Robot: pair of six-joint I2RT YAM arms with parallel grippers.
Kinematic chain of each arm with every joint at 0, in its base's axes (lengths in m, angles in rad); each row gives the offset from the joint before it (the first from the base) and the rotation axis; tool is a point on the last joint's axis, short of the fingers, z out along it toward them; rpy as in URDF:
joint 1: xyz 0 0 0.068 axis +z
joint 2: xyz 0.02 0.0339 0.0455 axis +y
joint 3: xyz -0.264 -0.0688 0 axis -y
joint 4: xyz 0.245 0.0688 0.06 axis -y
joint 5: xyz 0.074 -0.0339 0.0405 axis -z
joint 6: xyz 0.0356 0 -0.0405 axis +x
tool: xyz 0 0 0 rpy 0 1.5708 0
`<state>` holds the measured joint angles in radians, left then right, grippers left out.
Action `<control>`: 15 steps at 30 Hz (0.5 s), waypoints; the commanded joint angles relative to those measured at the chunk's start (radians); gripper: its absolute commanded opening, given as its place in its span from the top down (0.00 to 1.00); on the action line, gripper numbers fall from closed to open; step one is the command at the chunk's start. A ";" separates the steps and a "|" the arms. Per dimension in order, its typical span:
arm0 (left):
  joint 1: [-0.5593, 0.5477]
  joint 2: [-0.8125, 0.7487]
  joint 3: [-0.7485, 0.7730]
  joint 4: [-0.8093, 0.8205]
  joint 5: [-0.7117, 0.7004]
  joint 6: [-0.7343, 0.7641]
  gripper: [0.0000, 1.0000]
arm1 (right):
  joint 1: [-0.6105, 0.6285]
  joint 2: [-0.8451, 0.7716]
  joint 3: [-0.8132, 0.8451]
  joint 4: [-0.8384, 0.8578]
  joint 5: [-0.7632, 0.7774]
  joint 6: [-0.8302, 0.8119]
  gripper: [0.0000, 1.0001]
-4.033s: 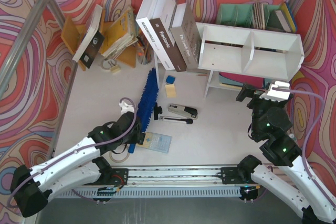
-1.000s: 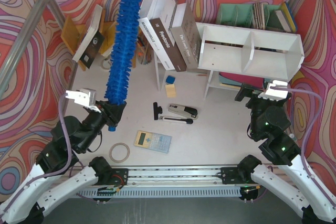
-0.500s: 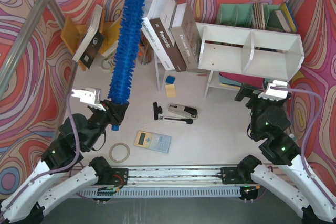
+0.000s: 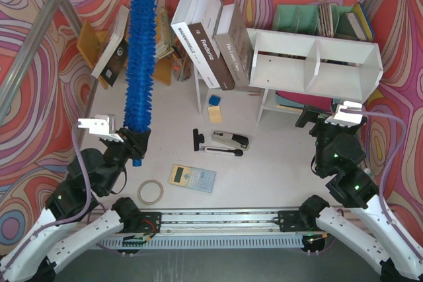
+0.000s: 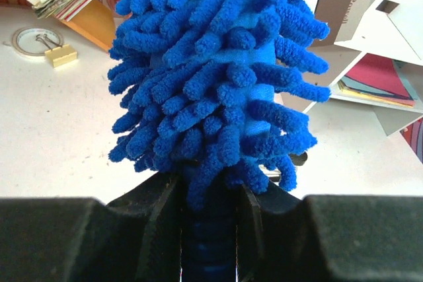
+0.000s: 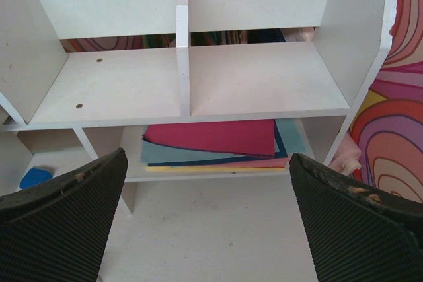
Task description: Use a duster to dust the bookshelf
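Note:
The duster (image 4: 140,51) is raised off the table, its fluffy royal-blue head reaching toward the back wall at the left. My left gripper (image 4: 135,143) is shut on its blue handle, just below the head. In the left wrist view the head (image 5: 218,64) fills the middle and the handle (image 5: 208,246) sits pinched between the fingers of that gripper (image 5: 208,196). The white bookshelf (image 4: 317,36) stands at the back right, well apart from the duster. My right gripper (image 4: 325,122) hovers in front of it, open and holding nothing. In the right wrist view this gripper (image 6: 206,163) faces the shelf's boards (image 6: 258,74).
Large books (image 4: 208,37) lean against the shelf's left end. A teal file organizer (image 4: 304,16) stands behind it and an orange book rack (image 4: 92,41) at the back left. On the table lie a stapler (image 4: 230,140), a calculator (image 4: 193,177) and a tape ring (image 4: 151,191). Coloured folders (image 6: 211,138) fill the lower level.
The duster, which lay on the table four seconds ago, is now lifted. Over the last second my left arm swung it a little leftward. The right arm has not moved.

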<state>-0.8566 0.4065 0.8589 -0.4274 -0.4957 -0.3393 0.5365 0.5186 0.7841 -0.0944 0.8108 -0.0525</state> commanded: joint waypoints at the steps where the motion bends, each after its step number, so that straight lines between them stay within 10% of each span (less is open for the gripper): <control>1: -0.001 -0.012 0.069 0.000 -0.037 0.015 1.00 | 0.001 -0.003 0.005 0.021 0.003 0.006 0.01; 15: -0.001 0.189 0.346 -0.035 0.193 0.068 1.00 | 0.001 0.004 0.009 0.022 0.008 0.007 0.01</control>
<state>-0.8566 0.5224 1.1427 -0.4892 -0.4198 -0.3012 0.5365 0.5194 0.7841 -0.0940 0.8108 -0.0521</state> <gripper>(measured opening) 0.343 0.987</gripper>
